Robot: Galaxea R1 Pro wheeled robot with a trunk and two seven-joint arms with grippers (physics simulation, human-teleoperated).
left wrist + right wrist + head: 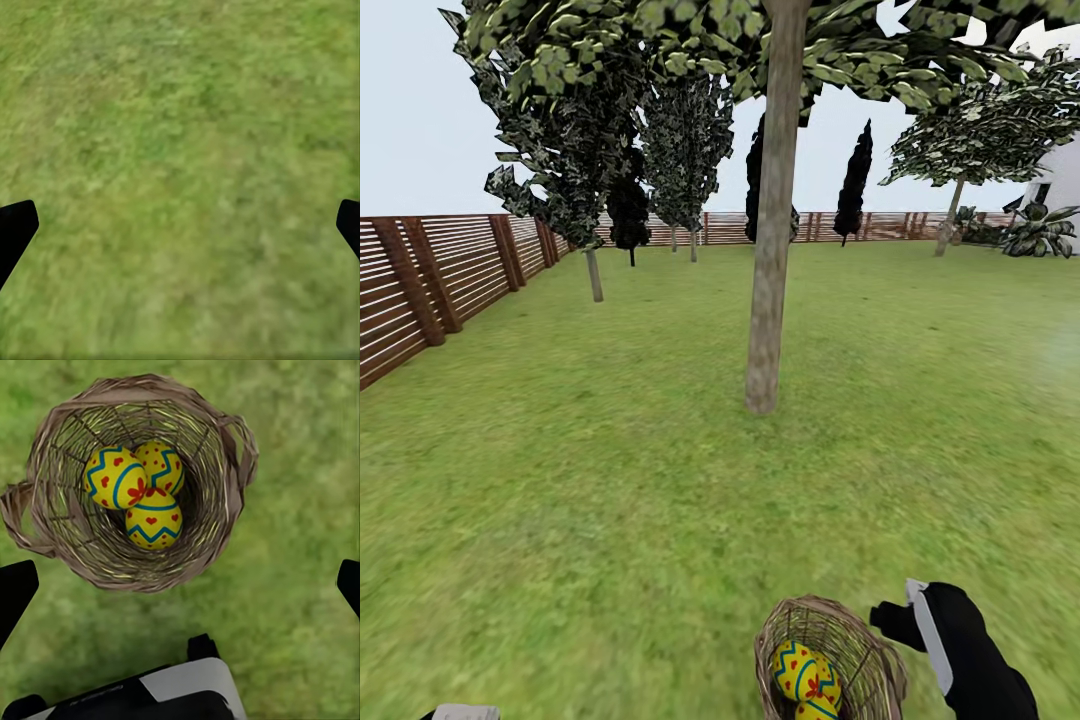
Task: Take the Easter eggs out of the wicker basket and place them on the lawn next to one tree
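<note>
The wicker basket (872, 662) stands on the lawn (610, 480) at the bottom of the head view, with yellow patterned eggs (807, 672) inside. In the right wrist view the basket (229, 502) holds all three Easter eggs: one (116, 480), another (163, 461) and a third (154, 519), packed together. My right gripper (180, 585) hangs open above the grass just beside the basket, holding nothing. My right arm (960, 655) is just right of the basket. My left gripper (180, 225) is open over bare grass. A thick-trunked tree (768, 300) stands ahead, mid-lawn.
A brown slat fence (420, 290) runs along the left and far side. Thin-trunked trees (592, 270) and dark cypresses (853, 190) stand near the far fence. A white house corner (1060, 180) with shrubs is at the far right. Grass lies open between basket and trunk.
</note>
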